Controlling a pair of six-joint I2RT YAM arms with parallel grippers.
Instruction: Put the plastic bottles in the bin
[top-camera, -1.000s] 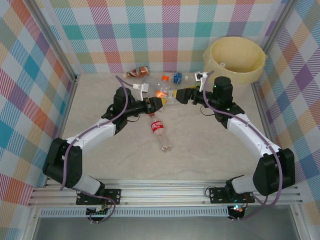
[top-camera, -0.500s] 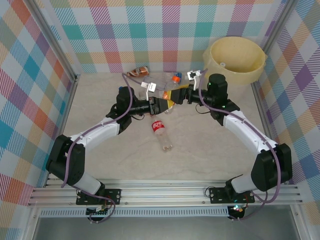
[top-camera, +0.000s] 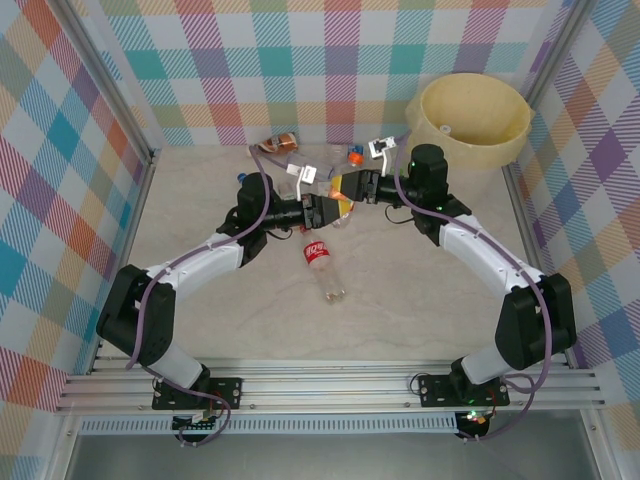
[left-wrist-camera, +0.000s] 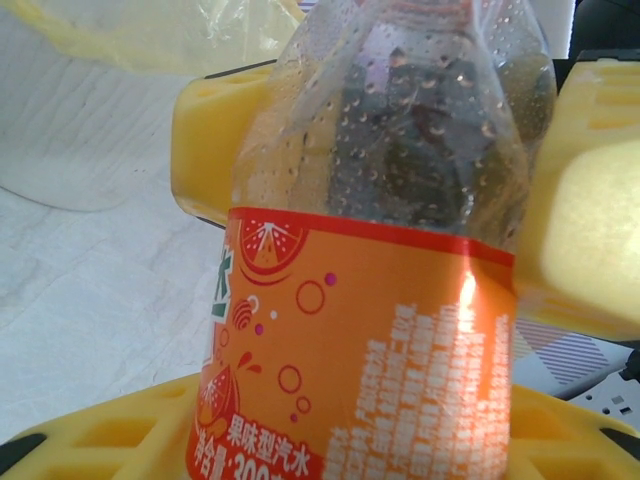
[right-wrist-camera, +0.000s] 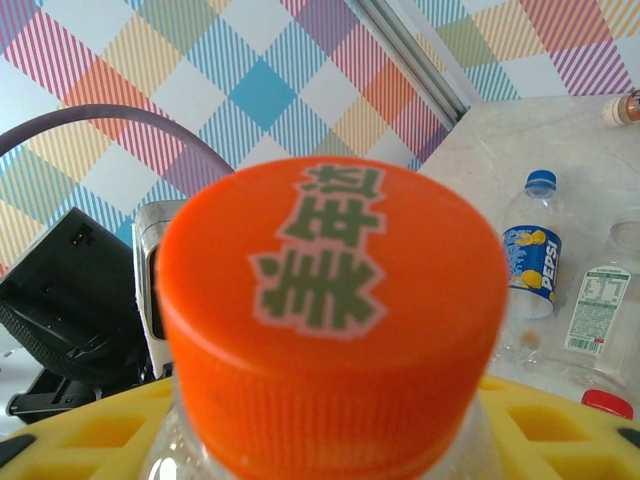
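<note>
Orange-labelled bottle (left-wrist-camera: 370, 350) sits clenched in my left gripper (top-camera: 322, 209), mid-frame, cap offered to my right gripper (top-camera: 356, 187); whether that one grips it I cannot tell. A handover, I judge: the bin (top-camera: 480, 155), upper right, lies nearer my right arm.

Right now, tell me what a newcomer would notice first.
Two tools meet at one orange bottle in the middle: the left tool is shut on it, the right tool at its cap. The big cream bin stands at the far right corner, and a red bottle lies flat mid-table.
</note>
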